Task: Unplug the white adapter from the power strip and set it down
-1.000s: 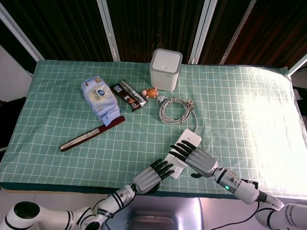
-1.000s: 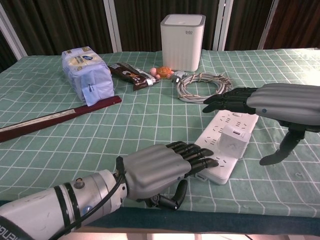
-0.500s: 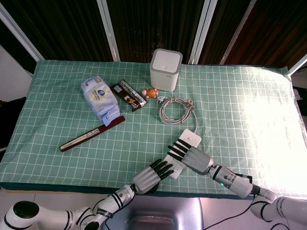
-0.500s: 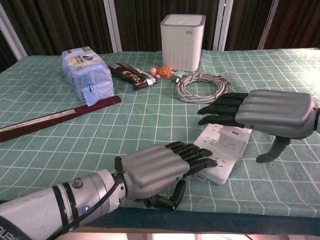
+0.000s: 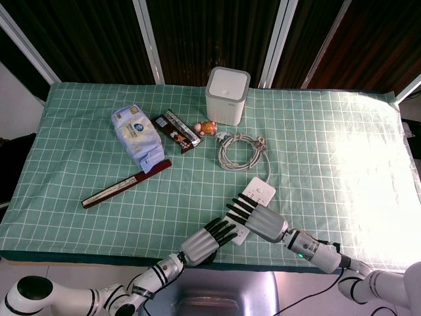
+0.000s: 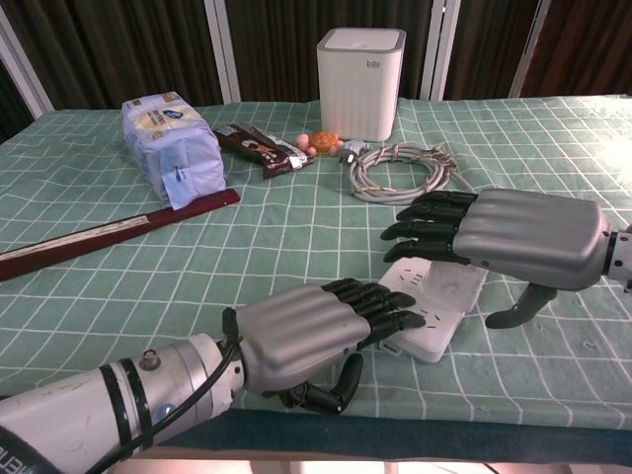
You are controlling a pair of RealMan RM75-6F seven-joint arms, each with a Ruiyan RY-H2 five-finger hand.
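The white power strip (image 5: 260, 192) (image 6: 431, 312) lies slanted near the table's front edge. My left hand (image 5: 204, 241) (image 6: 311, 333) lies flat with its fingertips pressing on the strip's near end and holds nothing. Over the middle of the strip hovers my right hand (image 5: 260, 220) (image 6: 506, 237), palm down, fingers stretched out, thumb hanging beside the strip and apart from it. The white adapter is hidden beneath that hand in the head view. In the chest view much of the adapter (image 6: 460, 283) shows under the fingers.
The strip's grey cable coil (image 5: 240, 149) (image 6: 400, 167) lies behind it. Further back stand a white box (image 5: 227, 94), a small orange toy (image 5: 208, 126), a brown snack wrapper (image 5: 176, 130) and a blue tissue pack (image 5: 139, 135). A dark red stick (image 5: 126, 183) lies to the left.
My right hand has slid back along the strip toward the front edge and sunk lower, now covering part of the adapter that showed before. My left hand has barely moved.
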